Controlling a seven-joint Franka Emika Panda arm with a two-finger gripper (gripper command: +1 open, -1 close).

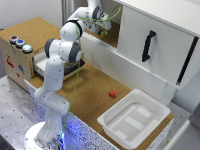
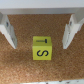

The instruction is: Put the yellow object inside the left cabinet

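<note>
Inside the left cabinet [image 1: 114,34], we see our gripper [image 2: 37,31] released, straddling the yellow object [image 2: 42,48] resting on cork, seemingly delivered.

The arm [image 1: 59,75] is showing white, rounded link shells joined by dark grey to black joint rings. Its round white base [image 1: 42,137] is carrying a blue light glowing at its lower edge. A thin green cable [image 1: 76,80] is running along the links from the base area up to the wrist. The gripper [image 2: 38,31] is presenting two white fingers [image 2: 6,29] with darker inner faces and light grey shading along their edges in the wrist view.
</note>
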